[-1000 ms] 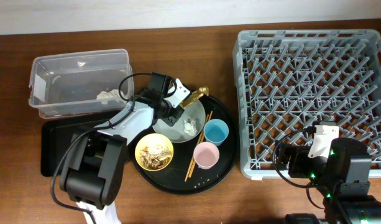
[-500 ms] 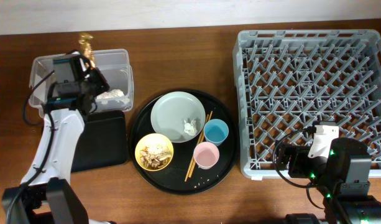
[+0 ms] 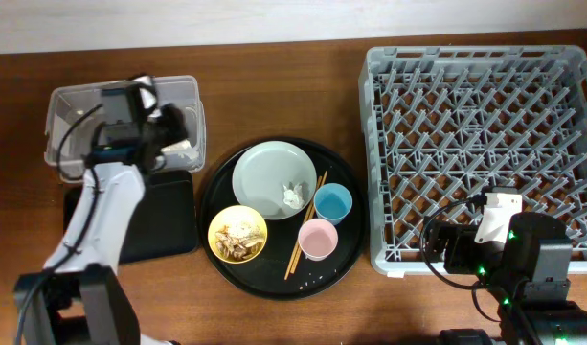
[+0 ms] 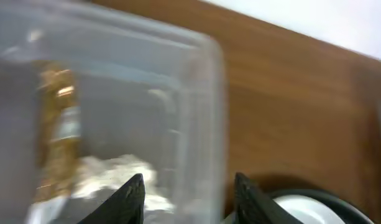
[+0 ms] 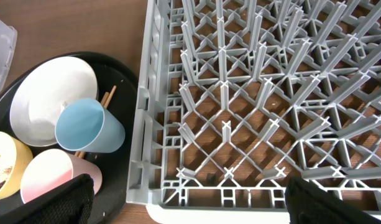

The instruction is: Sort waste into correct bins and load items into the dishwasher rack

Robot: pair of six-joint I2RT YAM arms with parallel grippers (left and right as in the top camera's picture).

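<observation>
Left wrist: L end effector [image 4: 189,180] spread empty over tub [image 4: 210,74] rim, wrapper [image 4: 56,118] inside; R end effector [image 5: 187,186] spread at rack [image 5: 252,93] edge.

The desk [image 3: 274,311] is warm brown wood with a fine grain. The tub [image 3: 54,134] is clear and colourless, slightly cloudy. In it show a shiny golden-brown wrapper [image 4: 56,118] and white tissue [image 4: 112,177]. The flat tray [image 3: 173,222] is matte black, and so is the round tray [image 3: 349,251]. The plate [image 3: 264,172] is pale grey-green, with a white tissue bit [image 3: 293,196]. The bowl [image 3: 214,225] is yellow, its scraps [image 3: 238,240] tan and brown. There is a light blue cup [image 3: 333,203] and a pink cup [image 3: 318,239]. The chopsticks [image 3: 307,218] are pale wood. The rack [image 3: 475,144] is plain grey with a diamond lattice pattern. The left fingers [image 4: 129,199] and right fingers [image 5: 59,202] are black.
</observation>
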